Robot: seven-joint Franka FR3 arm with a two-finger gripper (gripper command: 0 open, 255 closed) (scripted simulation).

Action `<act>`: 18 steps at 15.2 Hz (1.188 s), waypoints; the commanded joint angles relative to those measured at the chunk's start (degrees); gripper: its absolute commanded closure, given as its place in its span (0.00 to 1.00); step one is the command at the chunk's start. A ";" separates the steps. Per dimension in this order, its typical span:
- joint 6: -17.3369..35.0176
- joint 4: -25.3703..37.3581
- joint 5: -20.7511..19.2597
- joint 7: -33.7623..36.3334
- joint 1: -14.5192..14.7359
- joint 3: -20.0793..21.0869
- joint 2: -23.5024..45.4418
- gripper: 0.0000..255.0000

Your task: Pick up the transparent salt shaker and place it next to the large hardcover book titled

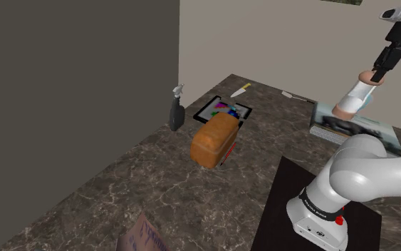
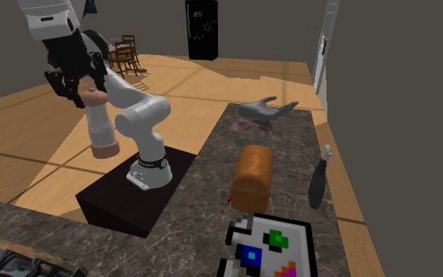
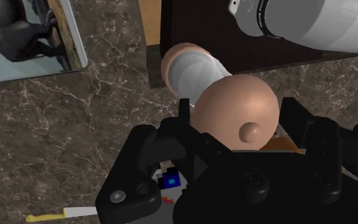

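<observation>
My black gripper (image 1: 375, 73) is shut on the salt shaker (image 1: 354, 98), a pale tube with tan rounded ends. It hangs tilted in the air, held by its upper end. In the shoulder view it shows over the far edge of the large book (image 1: 353, 129), which lies flat on the dark marble counter (image 1: 149, 189). In the wrist view the fingers (image 3: 184, 121) clasp the shaker's tan cap (image 3: 234, 105), and the book (image 3: 18, 38) lies beyond and off to one side. In the second exterior view the gripper (image 2: 86, 93) holds the shaker (image 2: 99, 126) high beside the arm.
A brown bread loaf (image 1: 214, 140) sits mid-counter, with a colourful tablet (image 1: 224, 110) and a black spray bottle (image 1: 176, 113) behind it. A knife and a spatula-like utensil lie near the far edge. A grey wall stands on the shoulder view's left. The black stand (image 1: 284, 207) is under the arm.
</observation>
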 commanded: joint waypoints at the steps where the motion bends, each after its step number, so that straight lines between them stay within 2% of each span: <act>1: -1.03 1.46 -2.52 -2.64 0.06 -2.03 -0.45 1.00; 6: -3.23 7.57 -8.89 -9.84 1.56 -7.85 0.20 1.00; 13: -5.28 17.72 -16.85 -19.92 5.25 -15.90 2.27 1.00; 18: -2.77 12.67 -17.91 -18.98 3.95 -16.53 -0.44 1.00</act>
